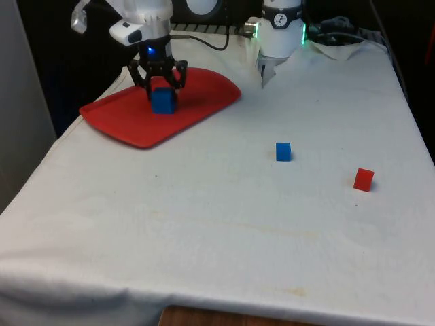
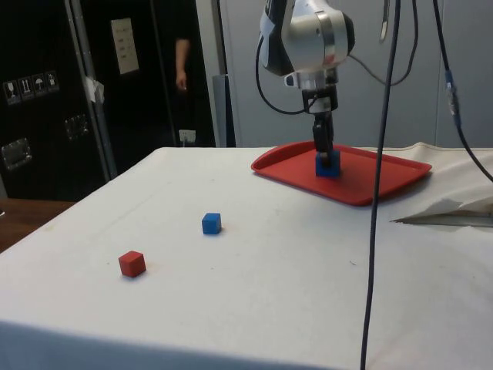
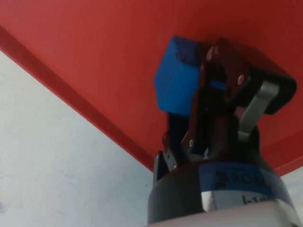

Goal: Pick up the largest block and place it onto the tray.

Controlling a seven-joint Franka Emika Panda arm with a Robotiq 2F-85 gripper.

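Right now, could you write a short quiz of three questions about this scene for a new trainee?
1. True or false: the large blue block is over the red tray.
2. How many blocks lie on the white cloth off the tray?
3. Which is nearer the tray: (a) the small blue block or (b) the red block?

Key: 1 true, with the hand around it; 2 two; 3 a.
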